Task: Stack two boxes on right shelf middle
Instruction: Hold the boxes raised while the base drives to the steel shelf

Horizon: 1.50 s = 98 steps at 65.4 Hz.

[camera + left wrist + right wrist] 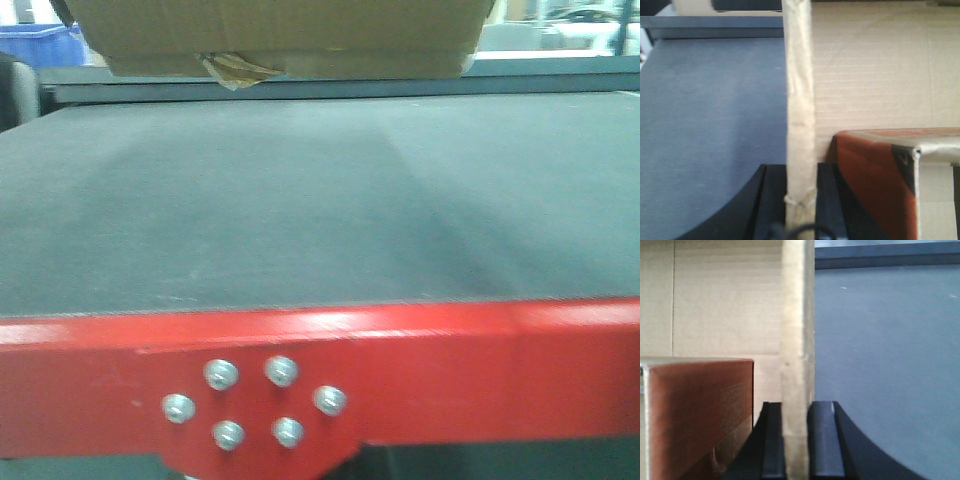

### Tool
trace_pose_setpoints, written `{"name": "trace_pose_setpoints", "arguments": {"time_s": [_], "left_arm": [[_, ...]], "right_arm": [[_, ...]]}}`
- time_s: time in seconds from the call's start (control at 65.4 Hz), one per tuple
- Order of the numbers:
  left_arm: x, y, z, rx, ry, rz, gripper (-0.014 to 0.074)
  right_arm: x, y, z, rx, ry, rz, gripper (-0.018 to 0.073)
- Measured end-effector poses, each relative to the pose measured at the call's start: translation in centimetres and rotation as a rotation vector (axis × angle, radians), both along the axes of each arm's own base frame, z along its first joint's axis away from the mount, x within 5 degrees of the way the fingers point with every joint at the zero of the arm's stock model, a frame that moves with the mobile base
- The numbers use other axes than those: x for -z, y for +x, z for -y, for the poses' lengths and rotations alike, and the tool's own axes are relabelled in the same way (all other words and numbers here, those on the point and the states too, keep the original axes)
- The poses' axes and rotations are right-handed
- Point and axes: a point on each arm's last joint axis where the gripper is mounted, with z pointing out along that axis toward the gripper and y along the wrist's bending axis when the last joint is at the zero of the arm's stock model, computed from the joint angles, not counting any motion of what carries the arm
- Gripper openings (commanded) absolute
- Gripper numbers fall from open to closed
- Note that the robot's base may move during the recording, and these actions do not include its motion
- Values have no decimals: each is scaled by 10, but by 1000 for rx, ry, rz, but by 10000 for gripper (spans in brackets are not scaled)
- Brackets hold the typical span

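Left fingers (pixel 774 205) and right fingers (pixel 826 440) each clamp a side wall of the tall box (pixel 280 30), the smaller box (pixel 870 170) sitting inside it (grey mat (pixel 320 200) beneath it); no steel shelf shows, so placing them looks yet to come.

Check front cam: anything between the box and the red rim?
Nothing stands there. The front view shows only bare grey mat between the box and the red rim.
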Motion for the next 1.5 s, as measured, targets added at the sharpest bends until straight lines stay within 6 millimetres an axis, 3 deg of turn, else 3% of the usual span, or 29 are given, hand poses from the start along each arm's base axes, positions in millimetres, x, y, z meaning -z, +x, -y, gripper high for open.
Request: {"name": "trace_pose_setpoints", "arguments": {"time_s": [1.499], "left_arm": [[0, 0, 0, 0, 0, 0, -111]], "right_arm": [[0, 0, 0, -1, 1, 6, -151]]}}
